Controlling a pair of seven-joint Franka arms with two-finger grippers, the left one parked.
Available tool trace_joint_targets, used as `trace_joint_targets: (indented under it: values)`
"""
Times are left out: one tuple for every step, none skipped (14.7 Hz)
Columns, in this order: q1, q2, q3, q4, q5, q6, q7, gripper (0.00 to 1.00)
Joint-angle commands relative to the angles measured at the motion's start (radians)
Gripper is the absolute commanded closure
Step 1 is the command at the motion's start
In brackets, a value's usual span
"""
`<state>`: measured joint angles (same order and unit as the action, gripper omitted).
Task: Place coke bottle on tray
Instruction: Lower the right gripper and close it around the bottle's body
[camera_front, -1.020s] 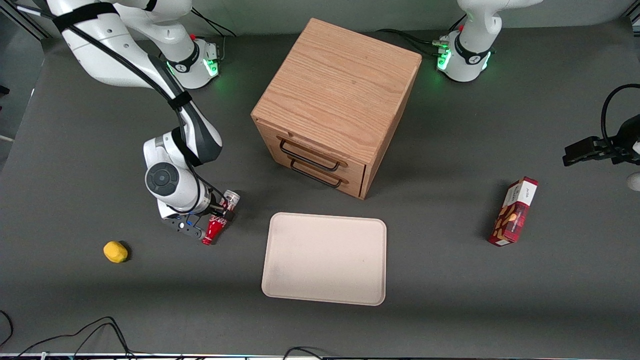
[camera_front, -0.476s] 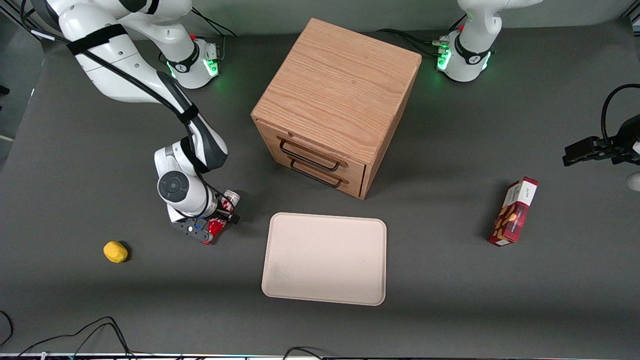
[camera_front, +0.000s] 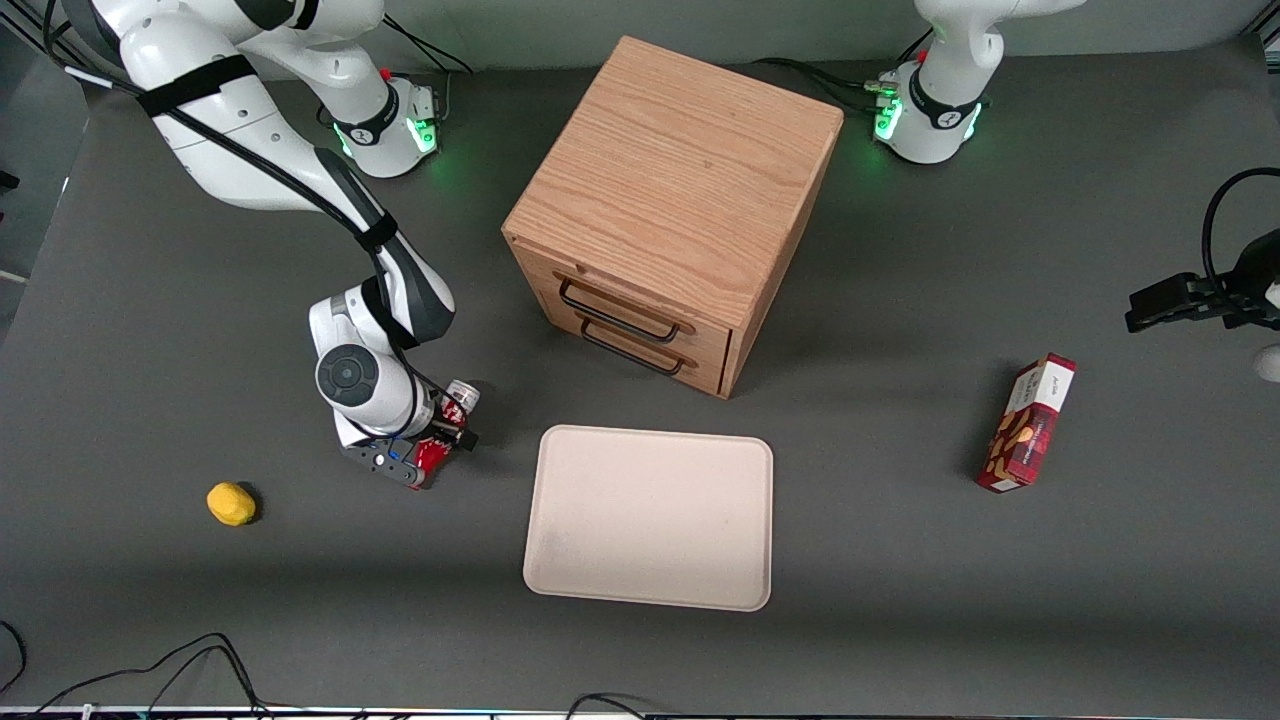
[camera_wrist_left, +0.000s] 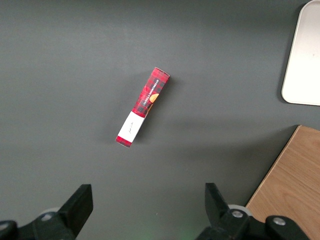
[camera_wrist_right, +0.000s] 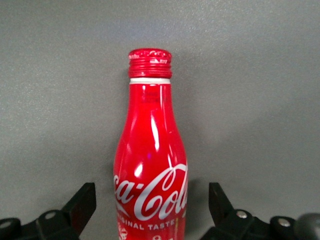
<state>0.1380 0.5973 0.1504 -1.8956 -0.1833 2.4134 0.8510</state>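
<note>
The coke bottle (camera_front: 458, 398) is red with white script and lies on the dark table beside the tray, toward the working arm's end. Its silver base points toward the cabinet. My right gripper (camera_front: 430, 450) is low over the bottle and open. In the right wrist view the bottle (camera_wrist_right: 150, 150) lies between the two black fingertips (camera_wrist_right: 82, 202), with a gap on each side, and its red cap points away from the gripper (camera_wrist_right: 151, 205). The cream-beige tray (camera_front: 650, 515) lies flat with nothing on it, and one corner (camera_wrist_left: 305, 60) shows in the left wrist view.
A wooden drawer cabinet (camera_front: 670, 210) stands farther from the front camera than the tray. A red snack box (camera_front: 1030, 425) lies toward the parked arm's end and shows in the left wrist view (camera_wrist_left: 142, 107). A small yellow fruit (camera_front: 231, 503) lies toward the working arm's end.
My gripper has come down over the bottle and shifted slightly toward the tray, now covering most of the bottle's neck. The bottle has stayed in place.
</note>
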Motion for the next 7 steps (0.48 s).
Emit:
trace_joint_targets:
  values:
    - [0.003, 0.004, 0.000, 0.006, -0.038, 0.012, 0.037, 0.99]
    - [-0.001, 0.004, 0.000, 0.007, -0.038, 0.012, 0.040, 1.00]
    - [0.000, 0.004, 0.000, 0.007, -0.038, 0.012, 0.040, 1.00]
    - [0.000, 0.004, 0.000, 0.007, -0.038, 0.012, 0.042, 1.00]
    - [0.002, 0.004, 0.000, 0.007, -0.038, 0.012, 0.042, 1.00]
    - [0.000, 0.004, 0.000, 0.007, -0.038, 0.012, 0.042, 1.00]
    - [0.000, 0.004, 0.000, 0.007, -0.038, 0.012, 0.042, 1.00]
